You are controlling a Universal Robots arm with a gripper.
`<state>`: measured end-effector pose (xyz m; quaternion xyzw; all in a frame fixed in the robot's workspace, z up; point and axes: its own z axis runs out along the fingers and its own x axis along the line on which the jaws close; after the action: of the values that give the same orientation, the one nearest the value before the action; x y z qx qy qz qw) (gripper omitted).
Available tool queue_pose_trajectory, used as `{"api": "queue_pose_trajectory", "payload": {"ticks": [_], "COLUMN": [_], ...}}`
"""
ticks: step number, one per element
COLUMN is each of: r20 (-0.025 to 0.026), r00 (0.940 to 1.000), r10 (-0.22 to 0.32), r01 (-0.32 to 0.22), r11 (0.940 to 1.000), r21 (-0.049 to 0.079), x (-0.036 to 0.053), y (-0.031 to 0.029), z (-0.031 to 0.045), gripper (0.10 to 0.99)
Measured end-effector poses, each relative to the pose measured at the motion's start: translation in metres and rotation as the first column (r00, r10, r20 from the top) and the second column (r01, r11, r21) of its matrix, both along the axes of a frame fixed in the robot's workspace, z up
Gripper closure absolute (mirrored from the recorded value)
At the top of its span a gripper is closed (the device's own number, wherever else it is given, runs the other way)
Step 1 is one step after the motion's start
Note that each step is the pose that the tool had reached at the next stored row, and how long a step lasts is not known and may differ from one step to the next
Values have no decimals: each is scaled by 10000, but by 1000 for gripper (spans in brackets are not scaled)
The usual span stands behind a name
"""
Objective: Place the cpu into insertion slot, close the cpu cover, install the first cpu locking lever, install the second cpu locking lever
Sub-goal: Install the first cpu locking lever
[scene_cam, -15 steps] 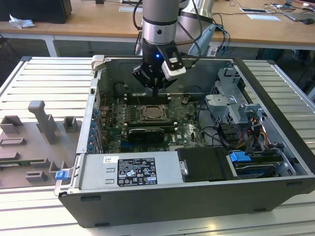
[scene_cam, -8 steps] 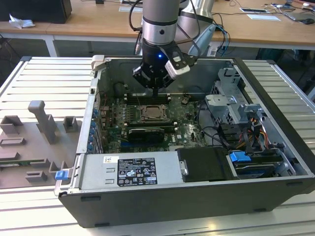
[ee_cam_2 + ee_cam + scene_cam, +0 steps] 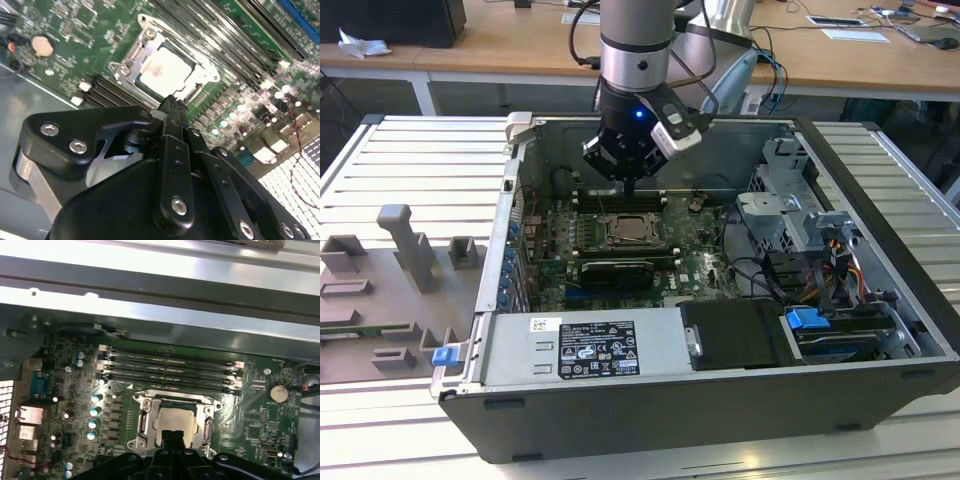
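Two fingers [image 3: 173,125], pressed together, hover near the seated cpu [image 3: 162,70].

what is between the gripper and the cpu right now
Nothing visible. The shut gripper hangs close above the cpu, whose top is bare; the cover only frames its edges.

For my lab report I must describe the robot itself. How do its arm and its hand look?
The arm is a silver-grey cylinder with a black wrist section and a blue light. A white box sits on its side, and black cables hang beside it. The hand is black, with silver screws.
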<state>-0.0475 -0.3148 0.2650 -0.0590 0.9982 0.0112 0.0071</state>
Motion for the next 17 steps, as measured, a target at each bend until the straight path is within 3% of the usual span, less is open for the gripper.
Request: {"api": "queue_pose_trajectory", "payload": {"ticks": [9,17], "r20": [0,0], "r00": [9988,9988], "r10": [-496,-497], "r01": [496,497], "r11": [9988,9988], "r21": [2,2], "x": [-152,-396], "y": [2,2], "z": [-16,-21], "gripper": [980,980]}}
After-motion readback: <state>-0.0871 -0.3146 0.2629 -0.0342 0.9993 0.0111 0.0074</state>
